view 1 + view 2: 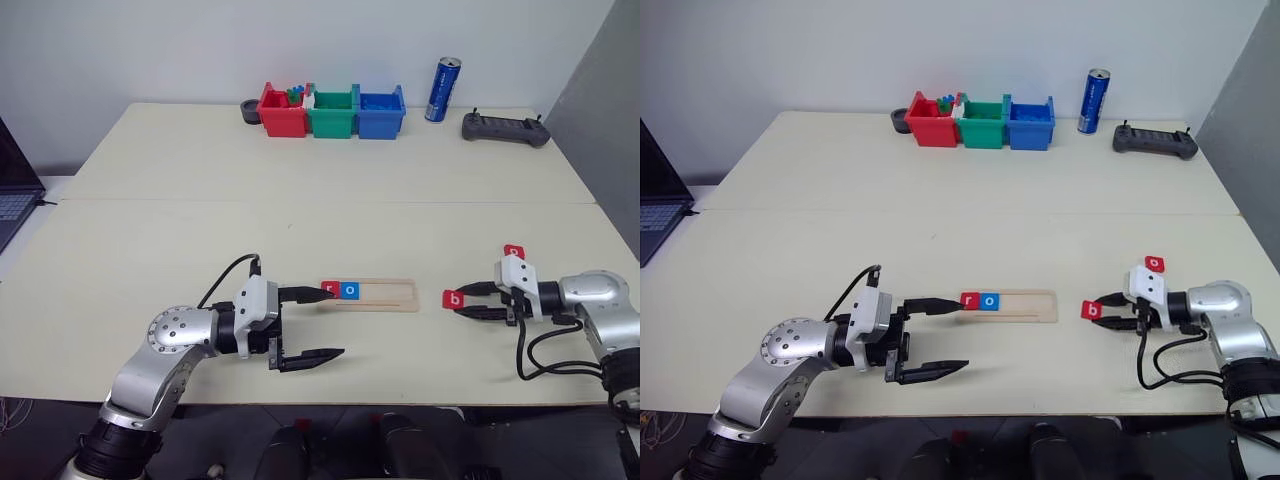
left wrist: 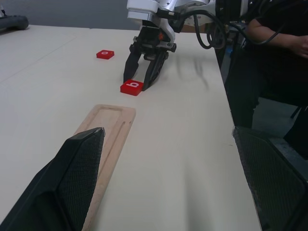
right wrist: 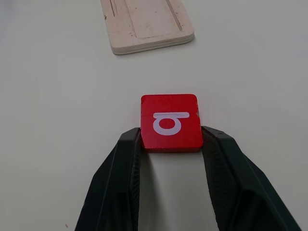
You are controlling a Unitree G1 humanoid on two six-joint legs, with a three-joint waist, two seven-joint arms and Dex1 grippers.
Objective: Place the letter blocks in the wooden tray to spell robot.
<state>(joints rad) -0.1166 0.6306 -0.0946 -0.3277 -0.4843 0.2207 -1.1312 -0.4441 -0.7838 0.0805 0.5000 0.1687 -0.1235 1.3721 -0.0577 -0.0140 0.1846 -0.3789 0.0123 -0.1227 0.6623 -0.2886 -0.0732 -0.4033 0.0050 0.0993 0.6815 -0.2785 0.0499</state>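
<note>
The wooden tray (image 1: 385, 293) lies at the table's front centre, with a red "r" block (image 1: 329, 290) and a blue "o" block (image 1: 350, 290) at its left end. My left gripper (image 1: 335, 322) is open beside that end, its upper fingertip by the "r" block. To the right of the tray a red "b" block (image 3: 171, 118) lies flat on the table. My right gripper (image 1: 462, 301) is shut on it, a finger against each side. Another red letter block (image 1: 514, 250) lies just behind the right wrist.
Red (image 1: 283, 112), green (image 1: 332, 115) and blue (image 1: 381, 113) bins line the far edge, with a blue can (image 1: 442, 89) and a black controller (image 1: 505, 128) to their right. A laptop (image 1: 15, 190) sits off the left edge. A person (image 2: 279, 43) sits beyond the table's front edge.
</note>
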